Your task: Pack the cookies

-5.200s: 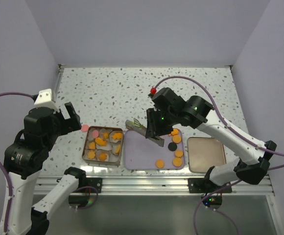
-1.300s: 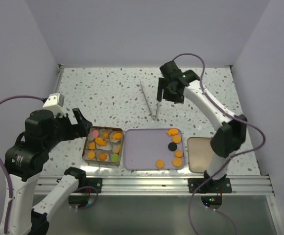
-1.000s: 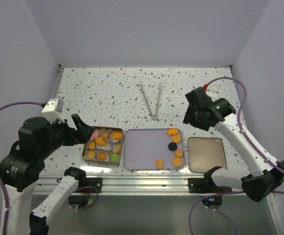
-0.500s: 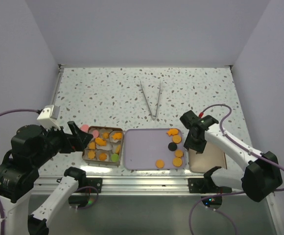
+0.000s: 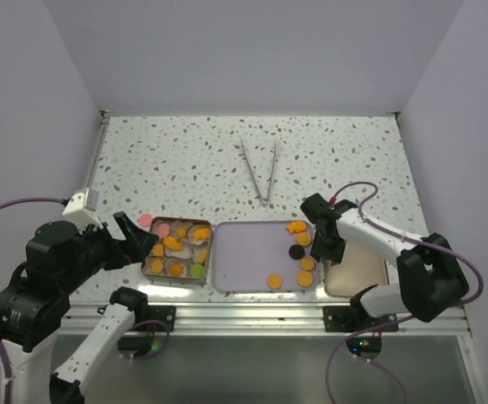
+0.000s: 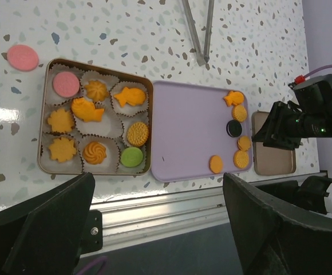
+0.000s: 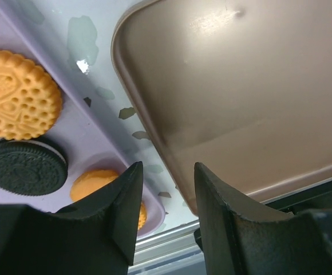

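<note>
An open tin point(image 5: 149, 249) holds several orange cookies, a pink cookie point(image 5: 165, 229) and a green cookie point(image 5: 197, 271) in paper cups. The purple tray point(image 5: 244, 252) carries several orange cookies point(image 5: 273, 282) and a black cookie point(image 5: 295, 252) along its right side. One pink cookie point(image 5: 145, 220) lies on the table left of the tin. My right gripper point(image 5: 328, 246) point(image 7: 167, 172) is low over the brown lid point(image 5: 358, 265) point(image 7: 234, 86), open, with the lid's left rim between its fingers. My left gripper point(image 5: 139, 239) point(image 6: 157, 189) is wide open and empty, high above the tin point(image 6: 44, 112).
Metal tongs point(image 5: 261, 172) point(image 6: 199, 28) lie on the speckled table behind the tray. The metal rail point(image 5: 252, 316) runs along the near edge. In the right wrist view the black cookie point(image 7: 26, 167) and orange cookies point(image 7: 17, 94) lie left of the fingers.
The right arm left the tongs at the back of the table and came down to the lid's left rim. The left arm moved toward the near edge. A green cookie now sits in the tin.
</note>
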`<move>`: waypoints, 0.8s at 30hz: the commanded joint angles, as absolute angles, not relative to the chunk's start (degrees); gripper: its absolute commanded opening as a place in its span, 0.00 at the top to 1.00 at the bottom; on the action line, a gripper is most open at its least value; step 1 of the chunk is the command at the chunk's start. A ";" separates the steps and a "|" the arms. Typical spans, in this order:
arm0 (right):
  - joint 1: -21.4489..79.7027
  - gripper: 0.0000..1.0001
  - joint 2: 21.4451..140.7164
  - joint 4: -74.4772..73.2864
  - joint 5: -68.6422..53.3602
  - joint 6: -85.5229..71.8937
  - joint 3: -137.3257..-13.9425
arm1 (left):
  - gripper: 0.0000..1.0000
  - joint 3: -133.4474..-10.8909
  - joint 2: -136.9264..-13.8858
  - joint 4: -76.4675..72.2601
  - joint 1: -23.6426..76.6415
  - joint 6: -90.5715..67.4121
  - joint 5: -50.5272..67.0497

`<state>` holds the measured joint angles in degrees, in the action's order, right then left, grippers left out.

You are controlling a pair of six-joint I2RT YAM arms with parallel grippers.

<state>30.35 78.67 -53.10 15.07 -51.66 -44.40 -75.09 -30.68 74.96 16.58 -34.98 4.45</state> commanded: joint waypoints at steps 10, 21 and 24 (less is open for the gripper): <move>30.23 0.69 83.57 -45.19 14.68 -48.52 -41.40 | 0.01 -72.95 -31.29 73.39 16.79 -38.94 3.51; 30.24 1.00 79.11 -48.74 15.54 -43.86 -42.17 | 0.00 -70.05 -32.61 69.00 16.79 -38.58 3.60; 30.23 1.00 73.86 -55.09 18.80 -43.42 -49.46 | 0.00 -68.73 -32.96 67.15 16.79 -37.89 3.78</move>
